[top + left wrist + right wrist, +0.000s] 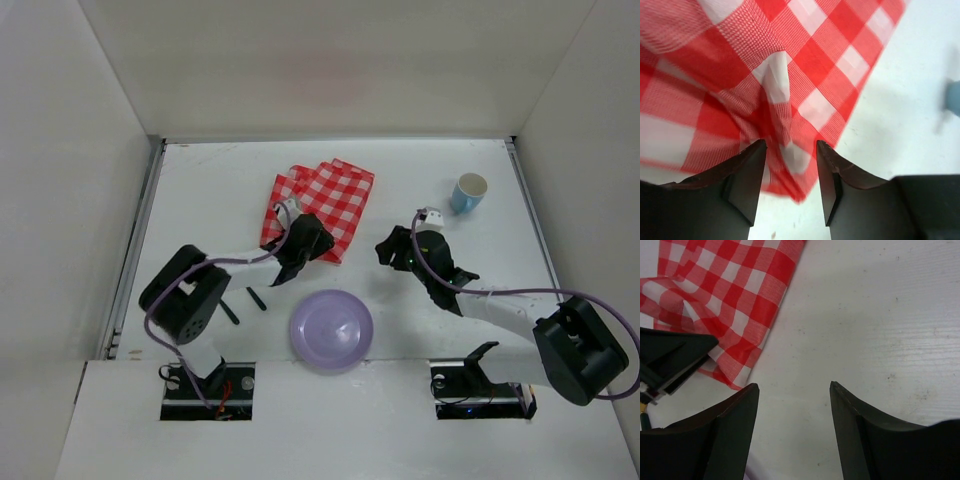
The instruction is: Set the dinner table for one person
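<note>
The white dinner table carries a red-and-white checked cloth at the far middle, rumpled. My left gripper sits over the cloth's near corner. In the left wrist view its jaws stand partly apart with a raised fold of the cloth between them. My right gripper is open and empty to the right of the cloth, above bare table; the right wrist view shows the cloth to the left. A lilac plate lies near the front middle. A blue cup stands at the far right.
Two short black utensils lie left of the plate. Metal rails run along the table's sides, and white walls close it in. The left gripper's body shows in the right wrist view.
</note>
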`<state>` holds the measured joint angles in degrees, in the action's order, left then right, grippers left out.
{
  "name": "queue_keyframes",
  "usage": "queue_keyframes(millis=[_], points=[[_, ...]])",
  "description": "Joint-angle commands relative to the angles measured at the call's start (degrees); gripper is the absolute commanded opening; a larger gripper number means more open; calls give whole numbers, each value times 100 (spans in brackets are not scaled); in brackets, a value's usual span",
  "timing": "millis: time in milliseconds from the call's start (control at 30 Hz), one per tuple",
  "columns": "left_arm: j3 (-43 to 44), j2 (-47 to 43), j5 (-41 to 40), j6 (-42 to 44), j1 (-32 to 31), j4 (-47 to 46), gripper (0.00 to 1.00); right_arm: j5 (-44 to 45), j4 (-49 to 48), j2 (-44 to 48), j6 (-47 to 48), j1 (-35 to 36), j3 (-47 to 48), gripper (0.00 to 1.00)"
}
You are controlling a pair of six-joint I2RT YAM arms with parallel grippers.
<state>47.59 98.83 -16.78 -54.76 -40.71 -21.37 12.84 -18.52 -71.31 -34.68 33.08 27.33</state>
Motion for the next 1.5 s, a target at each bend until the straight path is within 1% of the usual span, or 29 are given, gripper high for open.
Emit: queue_keyframes(millis=[0,33,133,167,200,233,267,333,367,400,500,567,633,733,933,1100,1233,1333,1367,1400,1433,1467], points=[[-424,-1213,-80,-140,120,-130,43,-386,-309,73,251,106,272,63],[-574,-1495,-106,-123,138,-157,43,-553,-353,56,286,159,334,58],[-1250,-2664,-431,-140,304,-122,43,-993,-223,-102,373,378,763,38],[-1531,-3058,-554,-183,392,-79,43,-1046,-83,-216,417,501,1000,35],[-1751,-3384,-616,-245,489,0,43,-1064,84,-373,461,624,1254,35],[-1884,-3579,-634,-289,585,96,43,-1056,251,-575,523,747,1544,37],[-2016,-3772,-617,-342,751,254,43,-1038,383,-821,619,861,1843,42],[-2175,-3967,-494,-465,1147,606,43,-977,577,-1357,795,1011,2432,58],[-2219,-3985,-415,-517,1288,686,44,-942,769,-1638,874,1081,2783,64],[-2289,-3968,-292,-544,1498,712,45,-880,1024,-1910,944,1134,3152,69],[-2369,-3644,182,-571,2061,591,49,-626,1727,-2719,1304,1214,4268,76],[-2307,-3223,489,-579,2430,397,49,-459,2201,-3264,1568,1223,4998,78],[-2194,-2880,806,-606,2642,222,49,-292,2737,-3783,1823,1240,5692,79],[-2097,-2431,1088,-685,2739,-42,49,33,3363,-4399,2174,1363,6528,82],[-2149,-2096,1185,-764,2827,-175,49,184,3706,-5085,2509,1495,7452,85],[-2263,-1929,1229,-755,2827,-316,48,104,4163,-5665,2659,1653,8164,85],[-2272,-1727,1264,-746,2854,-456,43,455,4199,-5991,2650,1706,8542,73],[-2290,-1586,1370,-764,2845,-623,36,763,4146,-6105,2519,1706,8753,46],[-2281,-1525,1379,-773,2845,-667,34,894,4120,-6114,2475,1706,8798,33],[-2246,-1472,1405,-781,2836,-693,31,1061,4076,-6071,2414,1706,8798,23],[-2220,-1428,1431,-782,2836,-720,29,1237,3989,-5983,2335,1715,8746,17],[-2193,-1367,1449,-773,2819,-772,26,1351,3875,-5843,2247,1715,8632,14]])
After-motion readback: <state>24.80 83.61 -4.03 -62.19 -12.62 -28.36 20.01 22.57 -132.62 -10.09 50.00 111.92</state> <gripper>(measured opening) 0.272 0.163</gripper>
